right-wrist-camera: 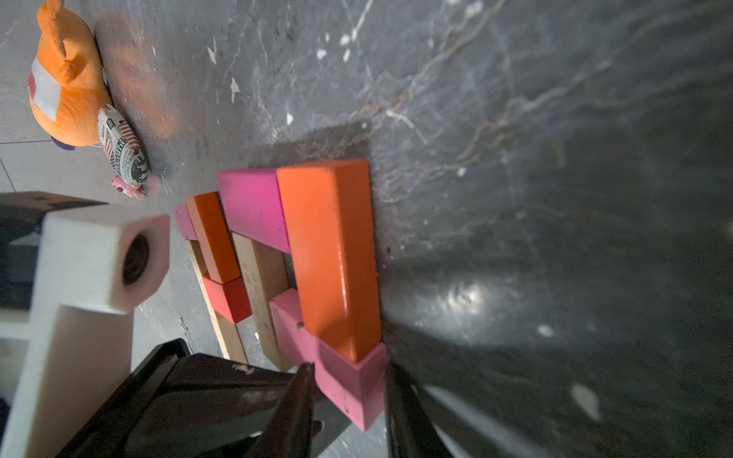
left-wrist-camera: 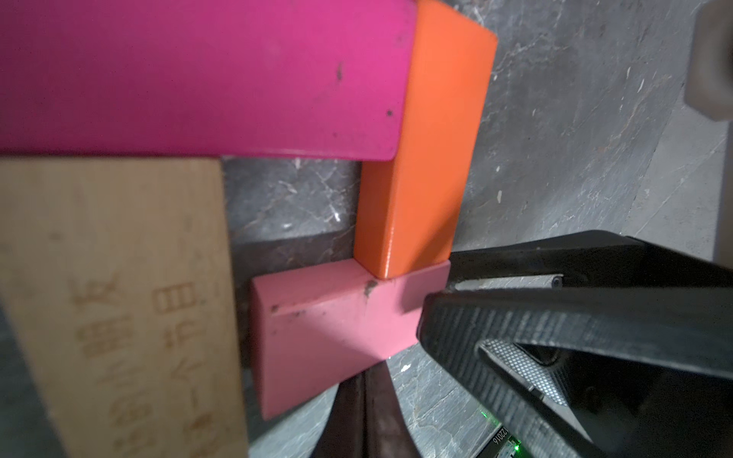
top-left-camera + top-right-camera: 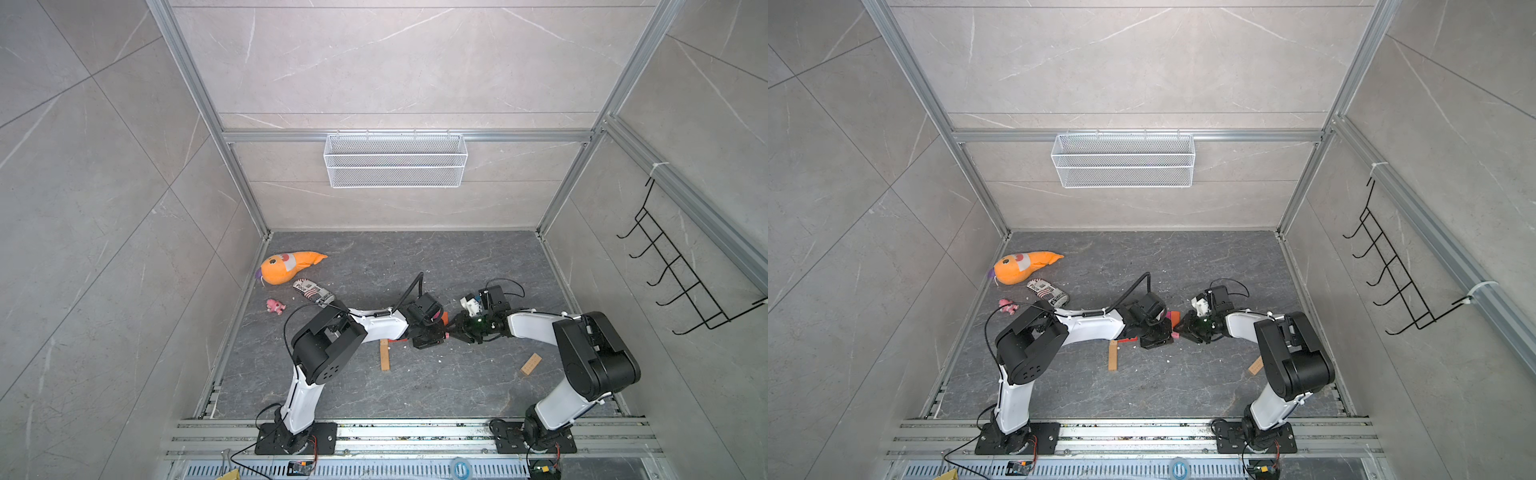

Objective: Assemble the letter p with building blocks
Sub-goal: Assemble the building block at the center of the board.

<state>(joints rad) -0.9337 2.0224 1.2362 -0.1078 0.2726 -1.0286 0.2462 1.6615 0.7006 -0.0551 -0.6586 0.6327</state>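
You are working at the point where a small slip is undoing the loop. The right hand [image 1: 351, 374] is straddling the near end of the light pink brick [image 1: 289, 329], one finger on each side. Whether they are pinching it or standing just clear of it I cannot tell. If you are pulling back with a finger rubbing that end, you are dragging the brick along. That is swinging it off the orange brick [image 1: 333, 253] it is butting against and widening the thin gap, seen in the left wrist view, between its far end and the tan stem [image 2: 119, 297]. The left hand [image 2: 367, 392], fingers pressed together, is sitting just beside the pink brick's long side at the bottom centre of that frame — any sideways drift is shoving the brick askew. The two hands are also nearly touching in both top views, so a hasty retreat is risking a knock between them.

The letter p [image 3: 385, 354] is lying on the dark counter [image 3: 415, 395] at the centre of the top views, mostly hidden under the hands. In the right wrist view the orange brick [image 1: 254, 206] is closing the loop in mid-frame, and the pink brick is at bottom centre, right between the right hand's fingers. A loose tan brick [image 3: 531, 365] is lying well apart at the lower right.
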